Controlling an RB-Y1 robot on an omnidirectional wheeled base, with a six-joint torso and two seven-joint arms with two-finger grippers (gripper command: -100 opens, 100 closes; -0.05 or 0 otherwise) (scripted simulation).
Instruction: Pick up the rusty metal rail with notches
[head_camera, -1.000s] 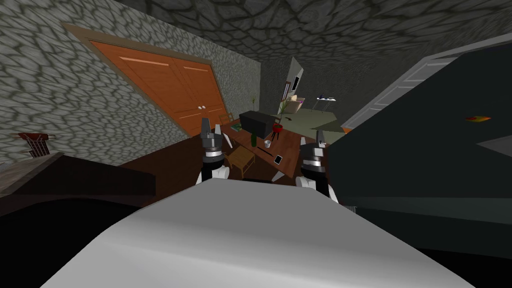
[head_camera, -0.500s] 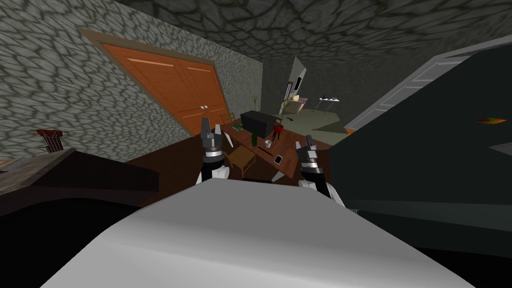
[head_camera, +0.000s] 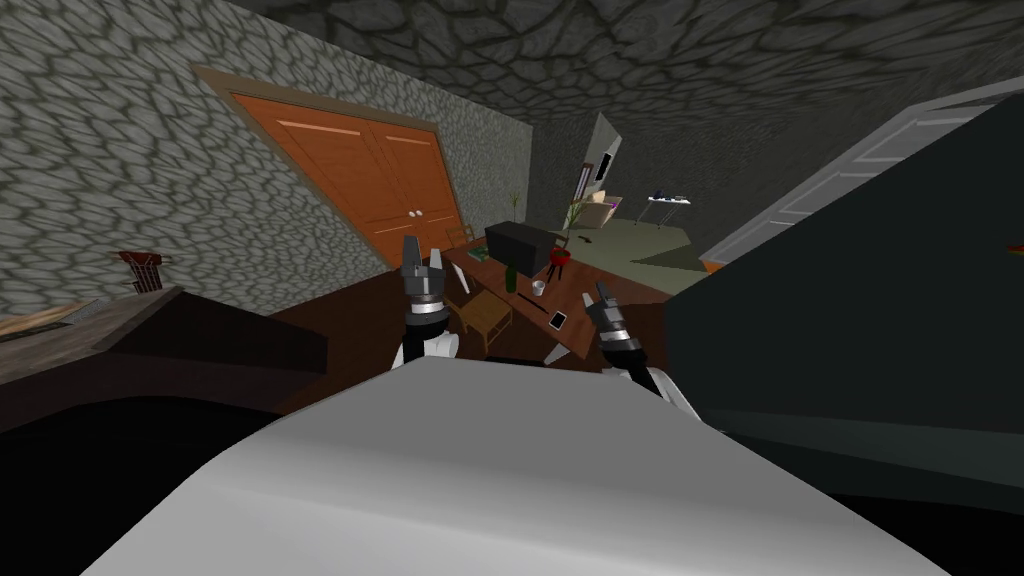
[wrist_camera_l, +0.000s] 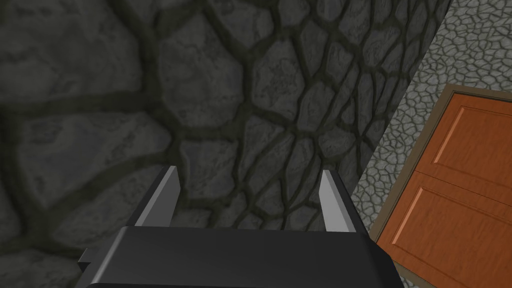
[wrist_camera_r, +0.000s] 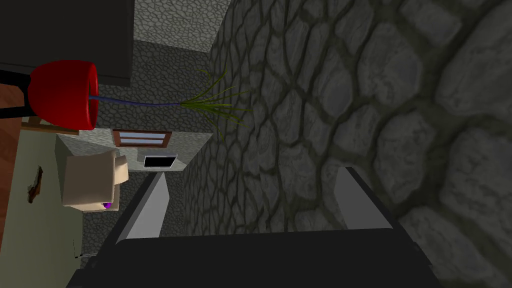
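While both arms hang raised in front of me, neither claw holds anything. The left gripper (head_camera: 422, 246) points up at the left of the table (head_camera: 522, 305), its 2 fingers (wrist_camera_l: 167, 187) spread wide with only air between them. The right gripper (head_camera: 599, 288) leans toward the far left against the table's right edge, and its 2 blades (wrist_camera_r: 150, 210) also stand apart, empty. The rail (wrist_camera_r: 35, 185) is a small brown strip lying flat on the pale green floor (wrist_camera_r: 30, 235) of the far room, well apart from both grippers; I cannot make out its notches from here. Past the right gripper it lies near a beige box (wrist_camera_r: 92, 182), beyond a red pot (wrist_camera_r: 62, 95) with a thin green plant (wrist_camera_r: 215, 105). From the head camera the pot stands by the table's far end next to a dark box (head_camera: 520, 245), while a green bottle (head_camera: 509, 278), a cup (head_camera: 538, 288) and a phone (head_camera: 557, 319) rest on the tabletop nearer me. A large dark block (head_camera: 850, 330) rises on my right
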